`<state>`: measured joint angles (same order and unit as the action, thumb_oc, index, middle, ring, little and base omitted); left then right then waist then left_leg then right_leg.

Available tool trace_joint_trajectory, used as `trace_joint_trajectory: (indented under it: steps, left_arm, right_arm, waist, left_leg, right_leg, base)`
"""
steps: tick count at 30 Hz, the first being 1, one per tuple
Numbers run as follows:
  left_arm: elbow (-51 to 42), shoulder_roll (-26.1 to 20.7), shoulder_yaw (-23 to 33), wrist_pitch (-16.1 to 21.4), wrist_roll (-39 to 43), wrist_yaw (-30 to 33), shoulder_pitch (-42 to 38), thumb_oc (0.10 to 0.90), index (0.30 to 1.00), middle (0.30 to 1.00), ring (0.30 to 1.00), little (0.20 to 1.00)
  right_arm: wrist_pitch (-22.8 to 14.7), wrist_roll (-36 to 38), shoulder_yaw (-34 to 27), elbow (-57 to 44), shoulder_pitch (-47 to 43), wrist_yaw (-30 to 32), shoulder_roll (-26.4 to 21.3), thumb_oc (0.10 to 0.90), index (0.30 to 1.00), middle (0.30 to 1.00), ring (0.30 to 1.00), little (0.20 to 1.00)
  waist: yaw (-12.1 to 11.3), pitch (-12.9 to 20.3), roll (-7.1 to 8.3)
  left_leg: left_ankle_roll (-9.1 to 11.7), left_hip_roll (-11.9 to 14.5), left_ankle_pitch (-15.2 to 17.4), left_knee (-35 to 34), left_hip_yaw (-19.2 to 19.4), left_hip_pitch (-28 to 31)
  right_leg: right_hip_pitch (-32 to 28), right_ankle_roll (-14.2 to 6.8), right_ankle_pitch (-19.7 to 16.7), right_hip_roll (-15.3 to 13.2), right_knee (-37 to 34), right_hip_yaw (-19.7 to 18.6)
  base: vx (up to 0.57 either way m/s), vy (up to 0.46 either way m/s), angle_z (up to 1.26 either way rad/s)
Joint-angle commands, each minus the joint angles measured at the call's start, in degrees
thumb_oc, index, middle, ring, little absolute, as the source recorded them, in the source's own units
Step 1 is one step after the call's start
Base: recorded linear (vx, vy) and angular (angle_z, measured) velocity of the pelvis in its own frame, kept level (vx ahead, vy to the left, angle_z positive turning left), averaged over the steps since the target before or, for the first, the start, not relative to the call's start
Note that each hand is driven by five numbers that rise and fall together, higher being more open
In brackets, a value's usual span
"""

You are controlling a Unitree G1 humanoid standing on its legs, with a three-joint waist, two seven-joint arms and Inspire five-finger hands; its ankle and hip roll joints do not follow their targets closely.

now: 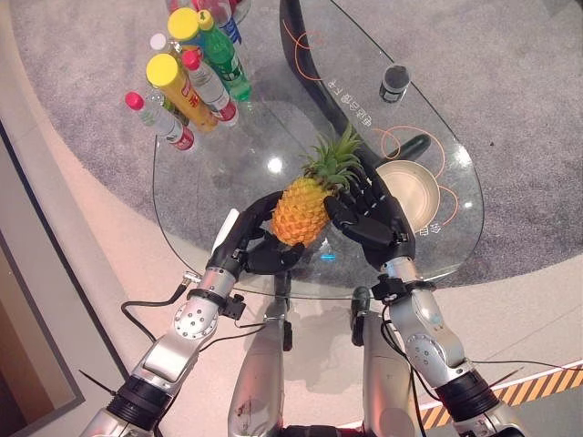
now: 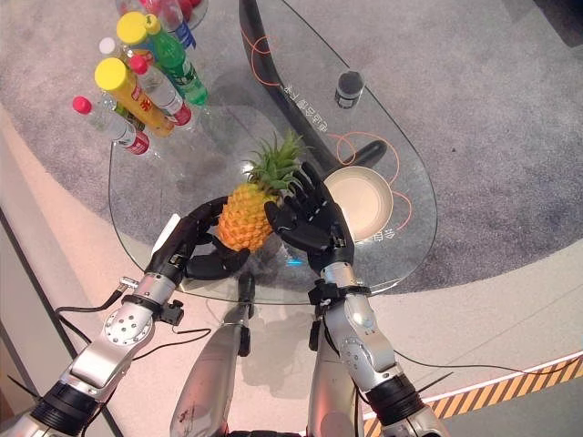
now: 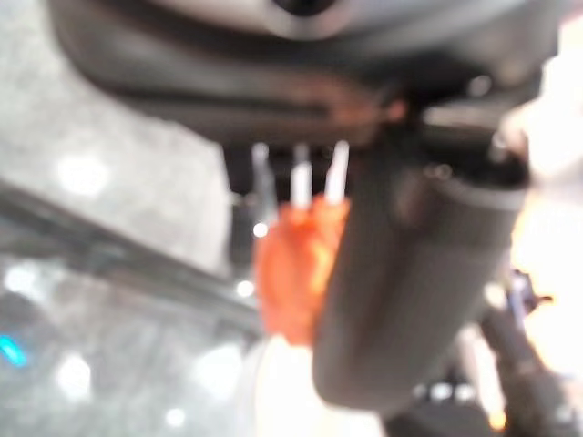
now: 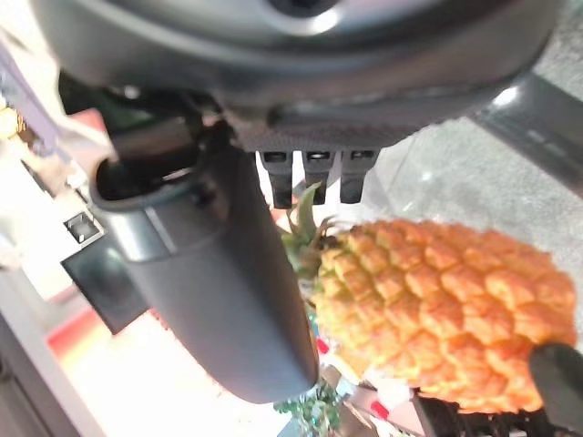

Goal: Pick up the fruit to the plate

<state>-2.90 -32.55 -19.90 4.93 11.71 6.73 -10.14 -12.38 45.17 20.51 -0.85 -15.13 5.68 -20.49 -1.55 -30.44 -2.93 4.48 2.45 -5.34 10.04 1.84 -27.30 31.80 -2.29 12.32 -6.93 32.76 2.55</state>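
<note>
The pineapple (image 1: 302, 211) sits between the two hands, up off the glass table (image 1: 228, 155). It is big and round, but the left hand alone is holding it. It looks like both hands are used to pass it from the left hand to the right.

The left hand (image 1: 258, 238) is under and beside the fruit. Its fingers curl up around the bottom of the pineapple like a little cup. The white thumb cover (image 1: 225, 228) sits on the outer side of that hand, away from the fruit.

The right hand (image 1: 372, 218) is on the other side. Its fingers are spread wide and nearly straight, and the palm is open beside the pineapple, just below the green leaves (image 1: 335, 160). It neither pushes nor grabs yet. In the right wrist view the pineapple (image 4: 437, 309) is very close, just past the thumb (image 4: 214, 282).

The leaves point away from both hands, toward the far side of the table.

The plate (image 1: 412, 193) is just beside the right hand, on its outer side, so the fruit is near it but not over it yet. I think the right hand next needs to close on the fruit and the left to let go.

The bottles (image 1: 193, 68) stand well apart, beyond the left hand.
</note>
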Motion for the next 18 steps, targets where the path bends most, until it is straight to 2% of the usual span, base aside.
trace_joint_trajectory:
  steps: [1, 9, 18]
  left_arm:
    - [-8.3, -2.6, -1.7, 4.5, 0.0, -3.8, -6.0, 0.1, 0.3, 0.3, 0.3, 0.2]
    - [-7.3, -3.6, -4.0, 3.8, 0.4, -7.2, -6.7, 0.1, 0.3, 0.3, 0.3, 0.2]
    - [-5.9, -6.6, -8.5, 4.7, -4.4, -11.9, -10.5, 0.1, 0.3, 0.3, 0.3, 0.2]
  right_arm:
    - [-3.6, 0.0, 0.7, -7.3, -6.7, -6.1, 0.8, 0.8, 0.9, 0.9, 0.9, 0.9]
    - [-5.2, 3.0, -0.8, -4.7, -7.5, -5.7, 0.4, 0.8, 0.9, 0.9, 0.9, 0.9]
    - [-4.6, 16.5, -1.8, 1.9, -9.2, -9.5, -0.1, 0.8, 0.9, 0.9, 0.9, 0.9]
  waist:
    - [0.7, 0.6, 2.51]
    - [0.8, 0.6, 2.77]
    - [0.6, 0.6, 2.69]
  left_leg:
    - [-3.4, -3.9, 7.0, 15.2, 0.7, -2.4]
    - [-3.6, -3.9, 7.7, 15.6, 1.1, -2.9]
    - [-3.7, -4.2, 8.1, 16.1, 1.1, -3.2]
  right_leg:
    - [-6.0, 0.1, -13.7, -0.5, -15.0, 5.1]
    - [-5.3, -0.3, -14.1, -0.9, -14.9, 5.3]
    - [-5.2, -0.8, -14.5, -1.8, -14.9, 5.7]
  base:
    - [0.0, 0.0, 0.0]
    - [0.0, 0.0, 0.0]
    - [0.0, 0.0, 0.0]
